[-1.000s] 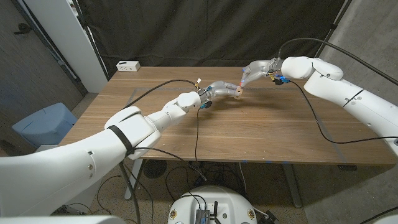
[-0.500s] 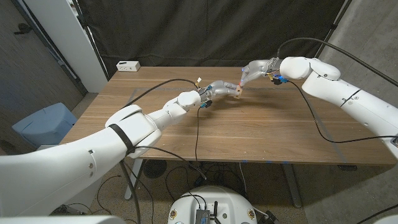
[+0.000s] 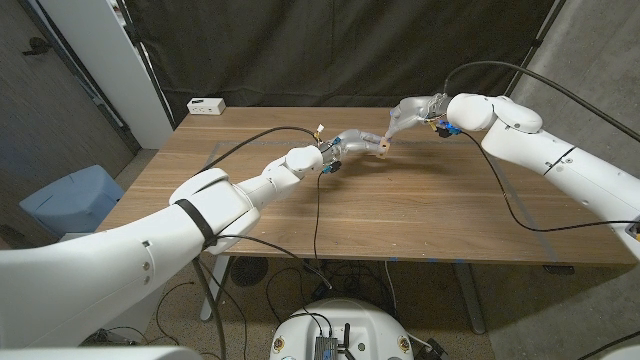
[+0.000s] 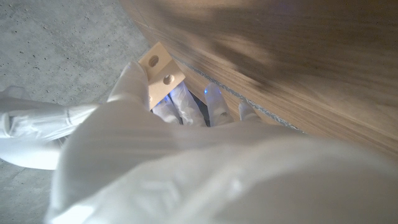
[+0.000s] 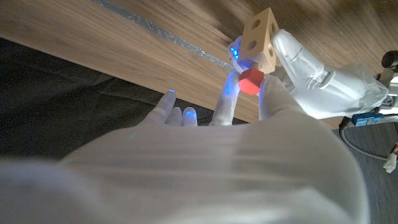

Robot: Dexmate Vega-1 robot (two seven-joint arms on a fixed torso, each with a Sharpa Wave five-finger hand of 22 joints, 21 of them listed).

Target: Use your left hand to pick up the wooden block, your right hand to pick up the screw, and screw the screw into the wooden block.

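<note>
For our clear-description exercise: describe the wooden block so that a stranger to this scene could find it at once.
Look to the far middle of the wooden table, where the two white arms meet. The left hand holds the wooden block up there. It is small, pale, with round holes in its faces, and a red screw in the right hand is against it.

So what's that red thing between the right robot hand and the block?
That is the screw, pinched in the right robot hand with its red head against the block, which the left robot hand holds. The right wrist view shows it.
</note>
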